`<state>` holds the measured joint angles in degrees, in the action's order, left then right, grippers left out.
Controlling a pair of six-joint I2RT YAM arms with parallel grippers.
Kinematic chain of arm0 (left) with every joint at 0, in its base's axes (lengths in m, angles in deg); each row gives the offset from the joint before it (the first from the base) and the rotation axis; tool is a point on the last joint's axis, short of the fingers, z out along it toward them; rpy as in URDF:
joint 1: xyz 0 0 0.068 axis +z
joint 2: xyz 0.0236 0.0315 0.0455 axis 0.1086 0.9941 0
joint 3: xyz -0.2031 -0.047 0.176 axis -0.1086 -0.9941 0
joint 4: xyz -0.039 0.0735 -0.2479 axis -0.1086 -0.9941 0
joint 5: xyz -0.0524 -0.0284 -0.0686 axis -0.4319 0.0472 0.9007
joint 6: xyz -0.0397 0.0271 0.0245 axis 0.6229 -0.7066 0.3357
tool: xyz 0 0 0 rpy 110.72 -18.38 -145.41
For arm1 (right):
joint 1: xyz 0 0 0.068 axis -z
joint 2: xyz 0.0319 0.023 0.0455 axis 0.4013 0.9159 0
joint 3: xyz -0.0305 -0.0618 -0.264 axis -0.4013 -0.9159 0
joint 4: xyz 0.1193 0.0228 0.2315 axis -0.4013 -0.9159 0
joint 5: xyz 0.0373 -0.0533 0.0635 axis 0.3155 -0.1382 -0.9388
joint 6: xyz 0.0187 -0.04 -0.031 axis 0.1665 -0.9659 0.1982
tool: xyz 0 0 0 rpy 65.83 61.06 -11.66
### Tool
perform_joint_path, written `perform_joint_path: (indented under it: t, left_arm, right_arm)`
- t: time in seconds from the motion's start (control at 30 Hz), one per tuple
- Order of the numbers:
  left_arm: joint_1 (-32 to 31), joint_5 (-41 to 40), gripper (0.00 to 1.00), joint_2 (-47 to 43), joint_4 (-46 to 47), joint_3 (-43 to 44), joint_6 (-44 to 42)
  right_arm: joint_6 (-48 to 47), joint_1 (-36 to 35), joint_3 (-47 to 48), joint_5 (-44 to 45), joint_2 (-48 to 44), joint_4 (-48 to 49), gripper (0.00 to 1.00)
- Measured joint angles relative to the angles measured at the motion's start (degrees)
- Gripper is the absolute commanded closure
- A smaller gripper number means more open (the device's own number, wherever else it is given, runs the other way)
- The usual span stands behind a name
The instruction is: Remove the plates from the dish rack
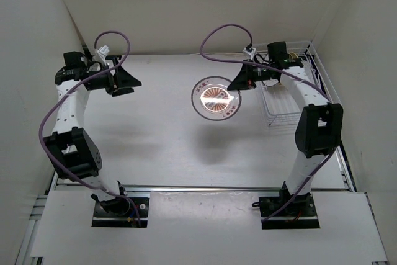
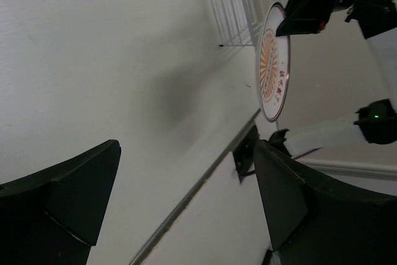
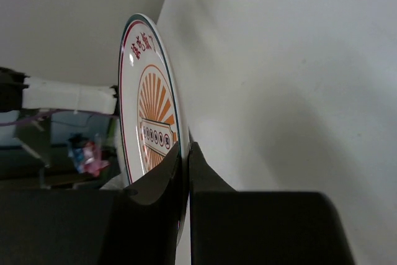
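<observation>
1. The right end effector is closed on the rim of the sunburst plate, one finger on each face; the wrist view shows the rim pinched edge-on.
2. From that grip the plate reaches left, toward the middle of the bench. It faces up and, judging by the shadow lying apart from it, is clear of the surface.
3. The dish rack stands on the far side of the right end effector, against the right wall, so the plate is already outside it.
4. The coming move looks like a carry left to hand the plate to the open left end effector.
5. The left end effector hangs open and empty, well apart at the far left. The right arm is plainly the nearer one.
6. Other plates in the rack cannot be made out.
</observation>
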<state>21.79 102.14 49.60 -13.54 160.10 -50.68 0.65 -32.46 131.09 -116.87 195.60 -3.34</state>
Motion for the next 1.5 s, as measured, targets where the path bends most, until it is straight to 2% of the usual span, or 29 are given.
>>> perform_joint_path:
  t: [0.2,0.47,0.67,0.83,1.07,1.37,1.5]
  left_arm:
    - [-1.36,6.47,0.01,4.35,1.9,-2.71,5.01]
    - [-11.23,9.62,0.01,4.9,4.13,-2.54,7.43]
    - [-10.4,9.49,0.07,7.06,5.2,-1.92,8.09]
    - [-11.26,7.67,0.07,8.26,5.4,-1.92,8.13]
    - [-15.39,5.81,0.07,9.42,5.31,-1.77,7.06]
    - [-16.17,4.5,0.07,14.03,5.16,0.15,6.73]
    - [-17.7,4.28,0.12,15.37,5.27,2.32,6.71]
  right_arm:
    - [3.13,-2.49,-0.39,-4.87,3.15,0.96,1.0]
    - [5.66,-7.78,3.85,-3.08,7.02,2.43,1.0]
    - [6.99,-9.22,8.83,1.95,11.37,3.04,1.0]
    - [8.48,-9.33,11.82,4.85,13.97,3.56,1.0]
    - [11.06,-9.73,14.38,5.6,15.32,5.09,1.0]
    - [14.34,-10.27,16.22,5.62,16.09,7.17,1.0]
    - [15.26,-10.69,16.33,5.6,16.22,8.02,1.0]
